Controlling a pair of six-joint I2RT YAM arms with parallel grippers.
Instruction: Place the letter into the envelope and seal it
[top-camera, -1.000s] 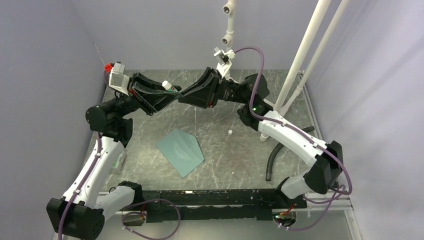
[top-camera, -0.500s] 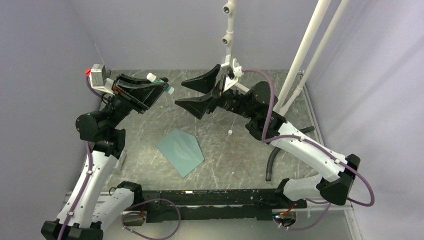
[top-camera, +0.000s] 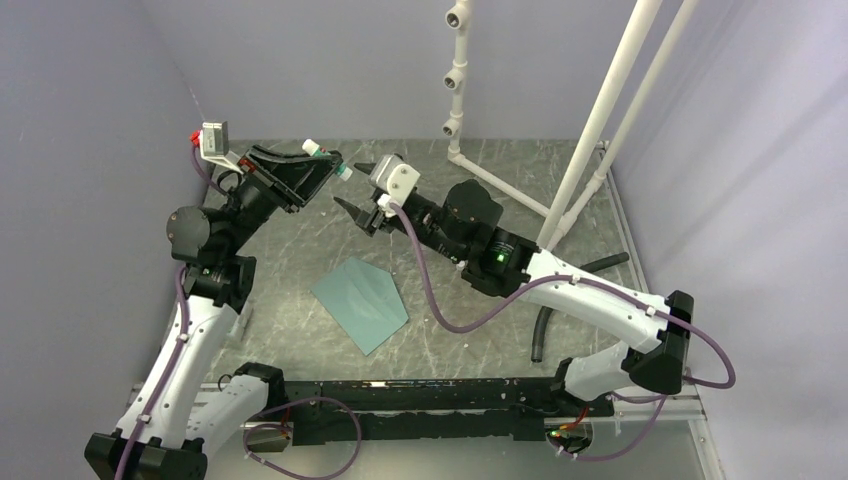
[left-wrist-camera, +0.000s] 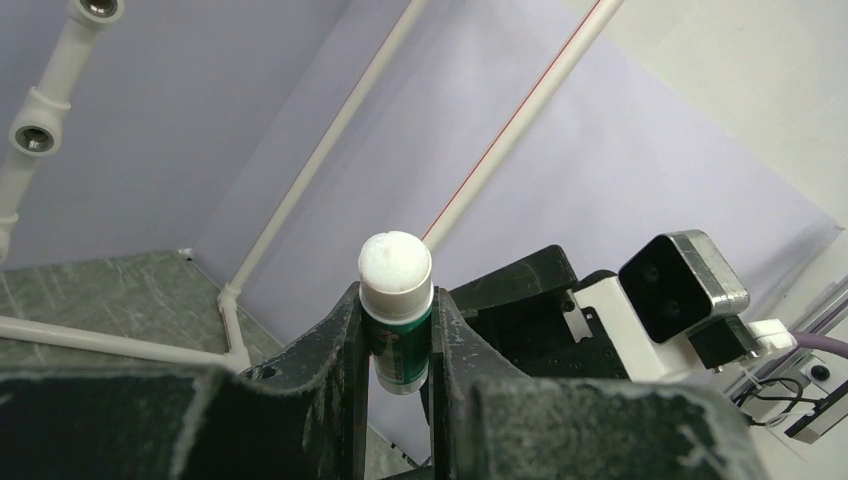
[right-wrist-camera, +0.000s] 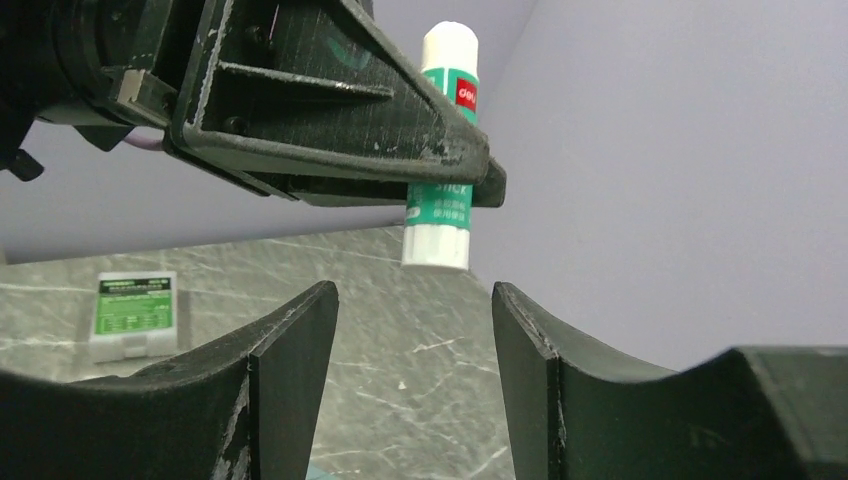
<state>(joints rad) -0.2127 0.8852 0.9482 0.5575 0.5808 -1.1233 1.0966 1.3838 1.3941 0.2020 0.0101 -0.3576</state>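
The teal envelope (top-camera: 360, 303) lies flat on the table between the two arms. The cream letter is not in view. My left gripper (top-camera: 325, 165) is raised over the back left of the table. It is shut on a green glue stick with a white cap (top-camera: 312, 148). The left wrist view shows the stick (left-wrist-camera: 396, 265) upright between that gripper's (left-wrist-camera: 396, 310) fingers. My right gripper (top-camera: 352, 187) is open and empty, close to the left gripper. In the right wrist view it (right-wrist-camera: 412, 300) sits just below the stick's (right-wrist-camera: 443, 180) lower end, not touching.
A small green-and-white packet (right-wrist-camera: 133, 315) lies on the table at the left. A white pipe frame (top-camera: 600, 110) stands at the back right. A black hose (top-camera: 545, 320) lies on the table at the right. Grey walls close in the left and back.
The right arm has swung left and lowered, and its open gripper now faces the stick's lower end. The left gripper has shifted slightly, still holding the stick. The envelope has not moved.
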